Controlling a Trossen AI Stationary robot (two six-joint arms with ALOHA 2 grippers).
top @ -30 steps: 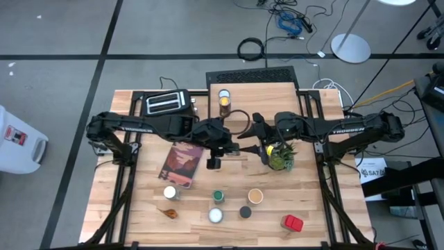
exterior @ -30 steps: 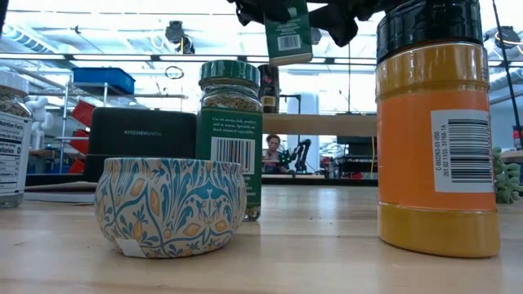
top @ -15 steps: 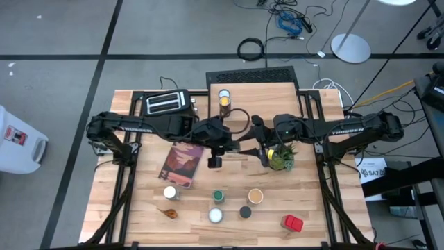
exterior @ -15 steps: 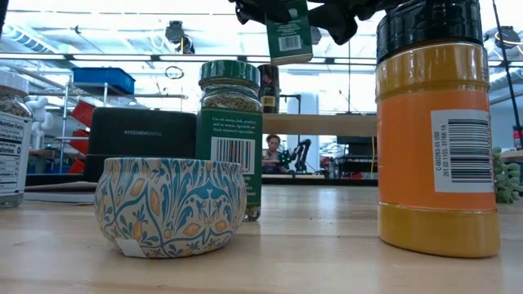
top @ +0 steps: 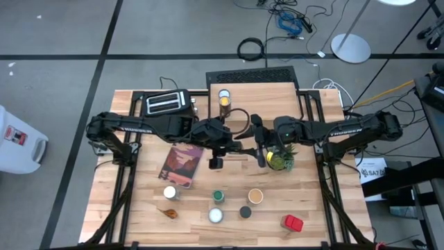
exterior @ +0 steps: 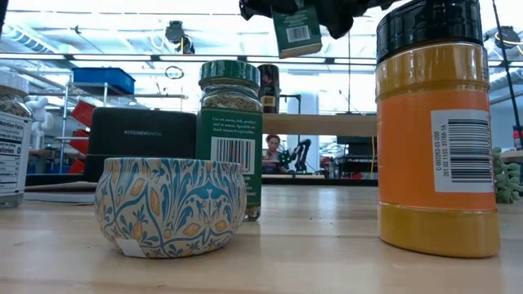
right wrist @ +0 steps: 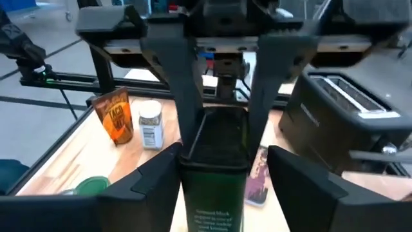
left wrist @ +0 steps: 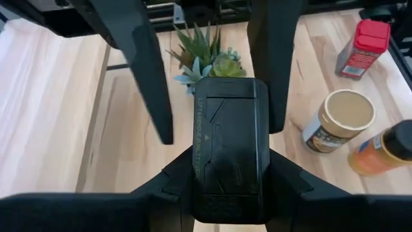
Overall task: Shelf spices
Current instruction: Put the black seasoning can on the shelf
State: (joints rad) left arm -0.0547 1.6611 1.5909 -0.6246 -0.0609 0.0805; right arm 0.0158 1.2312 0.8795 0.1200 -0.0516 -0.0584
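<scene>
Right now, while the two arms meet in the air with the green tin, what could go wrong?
1. The tin hangs high above the table. The left gripper clamps it, while the right gripper has open jaws around it. If the left lets go too early, the tin probably falls.
2. The right arm is over the plant, so a low move may knock it.
</scene>
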